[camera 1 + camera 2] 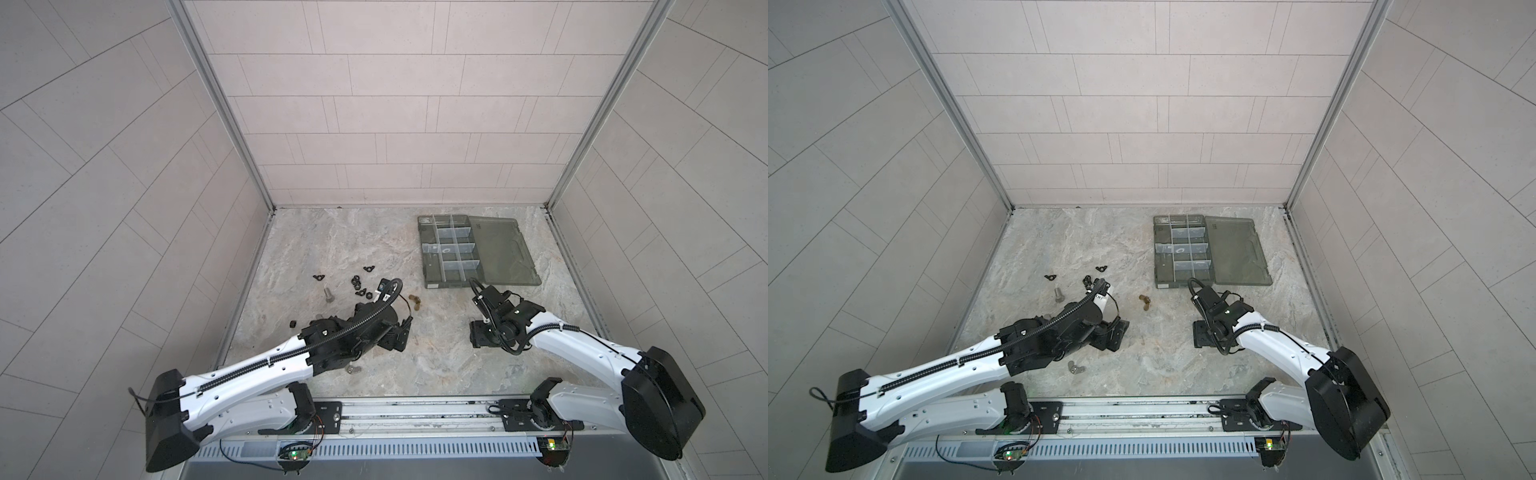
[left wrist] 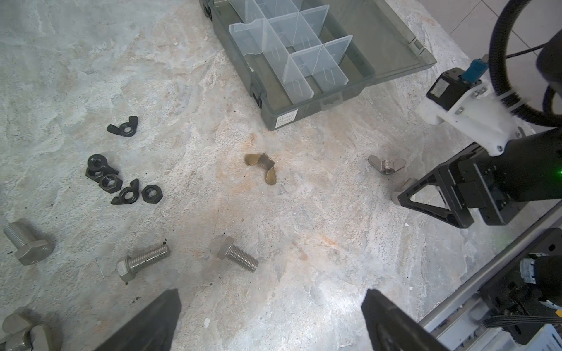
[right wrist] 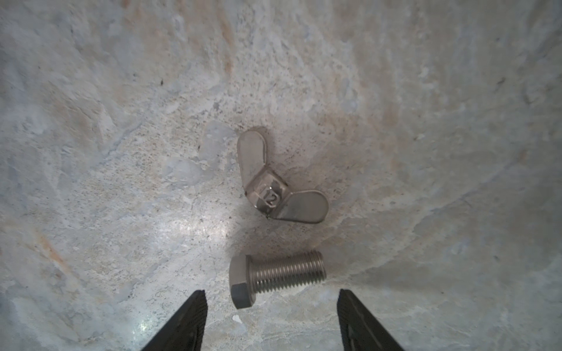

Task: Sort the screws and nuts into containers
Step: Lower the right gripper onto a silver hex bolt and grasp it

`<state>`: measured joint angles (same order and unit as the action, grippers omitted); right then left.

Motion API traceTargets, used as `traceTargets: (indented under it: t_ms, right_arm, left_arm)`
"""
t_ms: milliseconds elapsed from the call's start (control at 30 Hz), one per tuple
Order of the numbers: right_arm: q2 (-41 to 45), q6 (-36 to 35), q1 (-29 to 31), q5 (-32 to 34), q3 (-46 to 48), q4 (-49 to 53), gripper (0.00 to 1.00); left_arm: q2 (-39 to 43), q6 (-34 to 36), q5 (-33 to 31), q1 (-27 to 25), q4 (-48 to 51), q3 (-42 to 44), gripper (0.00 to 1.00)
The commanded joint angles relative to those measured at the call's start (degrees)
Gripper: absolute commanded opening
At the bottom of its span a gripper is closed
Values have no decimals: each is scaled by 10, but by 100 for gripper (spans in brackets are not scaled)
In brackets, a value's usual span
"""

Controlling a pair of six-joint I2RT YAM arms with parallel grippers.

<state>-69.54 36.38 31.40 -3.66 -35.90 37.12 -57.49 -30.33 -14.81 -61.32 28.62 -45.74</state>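
Two empty claws [image 2: 272,293] [image 3: 271,291], jaws apart

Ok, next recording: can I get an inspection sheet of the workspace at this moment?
Surface: marbled tabletop, a few dark specks.
Job's things: hex bolts, black nuts, a brass wing nut and a silver wing nut lie loose on the tabletop. The organizer box is open, its lid flat beside it.
Clutter: nothing seen.
Grippers: left gripper open and empty. Right gripper open, a bolt lying untouched between its fingers.
Cables: black conduit runs along each arm and loops at the wrists.
Surroundings: tiled walls on three sides, metal rail in front.
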Motion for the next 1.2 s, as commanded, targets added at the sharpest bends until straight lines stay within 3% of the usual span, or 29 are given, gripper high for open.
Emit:
traceTargets:
  t_ms: [0,533,933,1167]
  right_arm:
    - [-20,-1,1,-1,1,-8,68]
    - [-57,-17,0,2,-4,-15,61]
    - [-60,-25,1,-5,-13,-8,39]
    - [-43,-22,0,-15,-25,10,35]
  left_arm:
    - [4,7,-17,-4,14,-2,100]
    - [-34,20,5,-3,49,-40,100]
    - [-32,24,-9,-3,53,-45,100]
    - [-35,26,-13,-3,55,-50,100]
